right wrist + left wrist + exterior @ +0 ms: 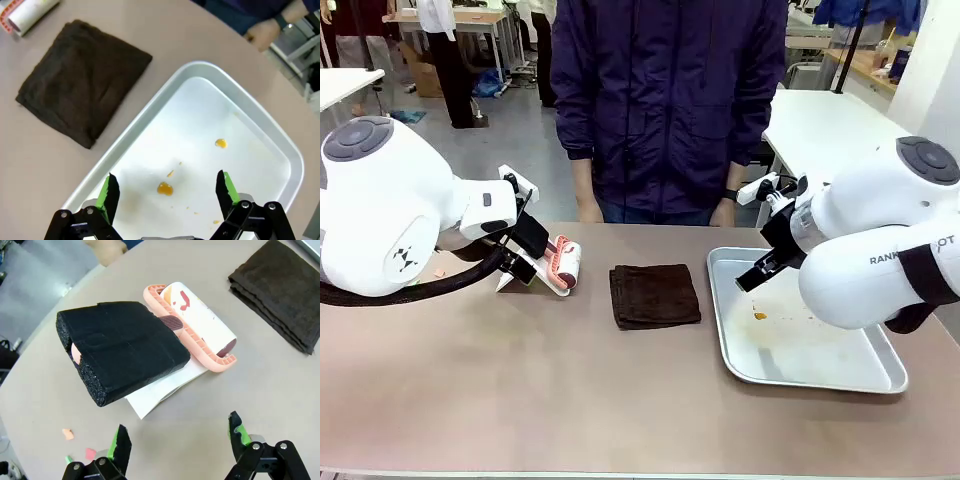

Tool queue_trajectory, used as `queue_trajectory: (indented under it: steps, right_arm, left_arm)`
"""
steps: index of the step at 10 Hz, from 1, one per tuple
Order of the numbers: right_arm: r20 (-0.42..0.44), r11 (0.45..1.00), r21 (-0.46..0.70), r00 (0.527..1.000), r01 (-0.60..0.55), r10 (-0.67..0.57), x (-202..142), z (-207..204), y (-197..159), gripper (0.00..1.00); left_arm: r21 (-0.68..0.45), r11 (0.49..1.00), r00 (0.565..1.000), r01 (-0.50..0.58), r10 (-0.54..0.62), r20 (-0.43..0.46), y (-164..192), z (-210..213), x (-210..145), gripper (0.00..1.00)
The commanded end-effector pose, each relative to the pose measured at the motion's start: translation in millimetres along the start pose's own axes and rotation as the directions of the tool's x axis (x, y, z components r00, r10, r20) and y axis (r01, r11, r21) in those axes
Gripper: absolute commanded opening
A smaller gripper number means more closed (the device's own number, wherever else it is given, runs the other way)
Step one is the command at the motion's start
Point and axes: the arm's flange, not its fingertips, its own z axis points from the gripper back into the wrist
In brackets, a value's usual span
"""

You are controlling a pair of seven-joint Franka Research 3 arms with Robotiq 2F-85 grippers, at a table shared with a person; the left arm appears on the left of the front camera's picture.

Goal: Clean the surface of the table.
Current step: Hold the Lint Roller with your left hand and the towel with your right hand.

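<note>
Taupe table [570, 400], paper scraps [67, 434], dark cloth [655, 295], stained tray [820, 350], left gripper [177, 435] and right gripper [167, 185] fingers wide

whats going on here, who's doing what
Nothing is being held right now. The left gripper hangs open over a lint roller with a black foam handle, which lies on the table near a few paper scraps. The right gripper hangs open over a metal tray with orange stains in it. A folded dark cloth lies between roller and tray. A person stands at the far side, hands down by the table's edge.
</note>
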Motion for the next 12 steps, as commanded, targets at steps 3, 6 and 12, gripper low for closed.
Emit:
queue_trajectory:
  steps: [3,6,12]
  right_arm:
    - [0.0,1.0,0.0,1.0,0.0,0.0,0.0,0.0,0.0,1.0]
    - [0.0,1.0,0.0,1.0,0.0,0.0,0.0,0.0,0.0,1.0]
    - [0.0,1.0,0.0,1.0,0.0,0.0,0.0,0.0,0.0,1.0]
  left_arm:
    - [0.0,1.0,1.0,0.0,0.0,0.0,0.0,0.1,0.0,1.0]
    - [0.0,1.0,1.0,0.0,0.0,0.0,0.0,0.1,0.0,1.0]
    - [0.0,1.0,1.0,0.0,0.0,0.0,0.0,0.1,0.0,1.0]
